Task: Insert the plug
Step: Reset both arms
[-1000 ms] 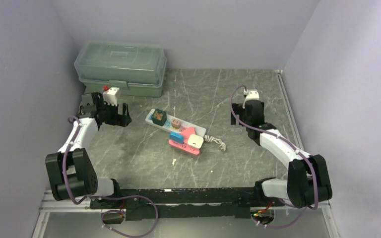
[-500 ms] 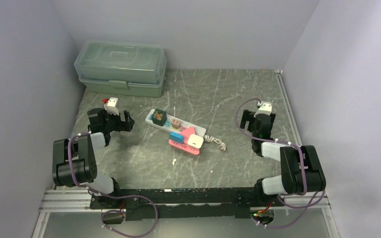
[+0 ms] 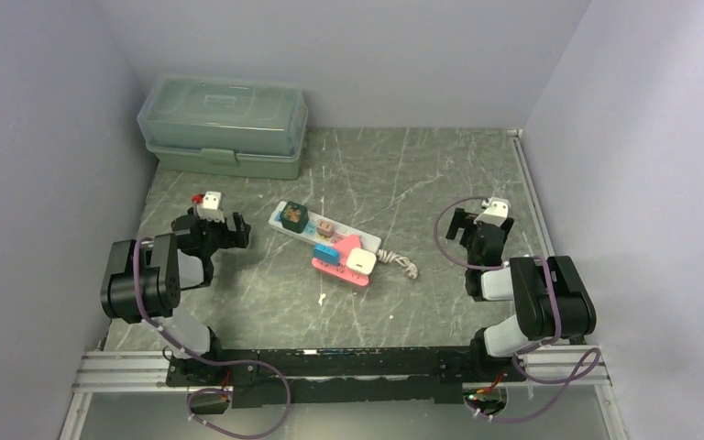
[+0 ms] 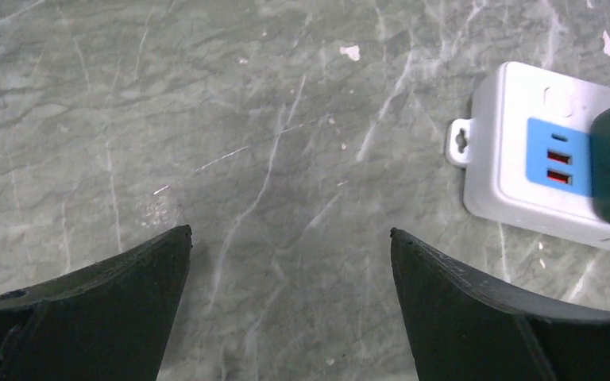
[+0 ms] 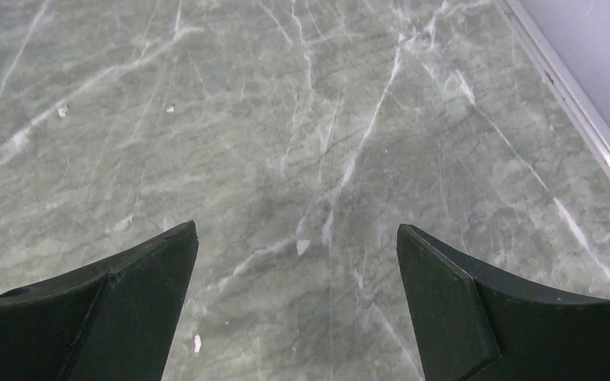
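Left wrist view: power strip [image 4: 524, 171] lies right of the spread, empty left end effector [image 4: 290, 231].

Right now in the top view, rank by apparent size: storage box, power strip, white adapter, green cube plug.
1. storage box, clearly the largest.
2. power strip.
3. white adapter and green cube plug: they look about alike, so no ranking between them.

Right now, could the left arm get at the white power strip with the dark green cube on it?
Probably yes: the left tool stands open and empty, the near end of the white plastic power strip lies just beside it, and only bare grey marble table lies between them.
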